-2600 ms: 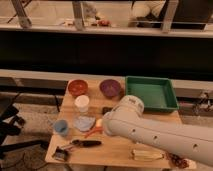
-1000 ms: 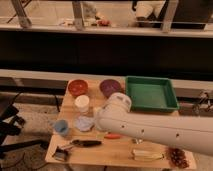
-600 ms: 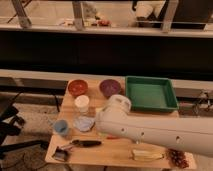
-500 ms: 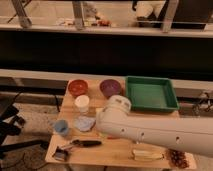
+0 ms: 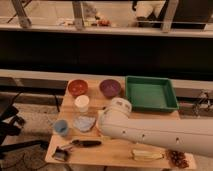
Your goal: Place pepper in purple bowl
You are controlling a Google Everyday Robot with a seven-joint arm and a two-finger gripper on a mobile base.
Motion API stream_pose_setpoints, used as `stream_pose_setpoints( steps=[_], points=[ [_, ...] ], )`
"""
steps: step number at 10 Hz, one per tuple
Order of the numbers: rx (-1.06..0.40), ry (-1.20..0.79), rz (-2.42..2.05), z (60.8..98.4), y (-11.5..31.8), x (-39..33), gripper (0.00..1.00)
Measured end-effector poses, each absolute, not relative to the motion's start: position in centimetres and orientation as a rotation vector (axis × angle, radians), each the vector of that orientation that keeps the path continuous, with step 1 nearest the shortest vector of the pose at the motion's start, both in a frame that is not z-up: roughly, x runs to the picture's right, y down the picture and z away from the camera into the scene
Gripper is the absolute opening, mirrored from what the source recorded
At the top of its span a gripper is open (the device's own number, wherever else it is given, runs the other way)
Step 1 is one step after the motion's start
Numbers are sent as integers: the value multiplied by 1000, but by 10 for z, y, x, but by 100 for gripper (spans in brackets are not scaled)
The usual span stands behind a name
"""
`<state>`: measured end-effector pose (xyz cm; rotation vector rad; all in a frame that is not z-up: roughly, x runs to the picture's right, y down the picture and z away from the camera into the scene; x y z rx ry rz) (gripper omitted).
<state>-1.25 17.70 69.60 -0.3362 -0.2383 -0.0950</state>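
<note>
The purple bowl [image 5: 110, 87] stands at the back middle of the wooden table [image 5: 115, 150], empty as far as I can see. My white arm [image 5: 150, 132] reaches in from the right across the table's middle, and its rounded end [image 5: 118, 107] sits just in front of the purple bowl. My gripper is hidden behind the arm's end. The pepper is hidden too; no slim red-orange shape shows.
A red-orange bowl [image 5: 77, 87] stands left of the purple one. A green tray [image 5: 150, 92] is at the back right. A white cup [image 5: 81, 103], blue cup [image 5: 61, 127], grey-blue cloth [image 5: 84, 123], black-handled tool [image 5: 85, 143] and pale yellow item [image 5: 146, 155] lie around.
The arm's end has shifted a little left and forward over the table's middle. A red streak that showed under the arm a second ago is now covered.
</note>
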Motion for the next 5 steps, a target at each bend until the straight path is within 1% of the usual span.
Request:
stream_pose_setpoints(
  steps=[5],
  points=[
    [-414, -238, -85, 719, 201, 9, 80]
  ],
)
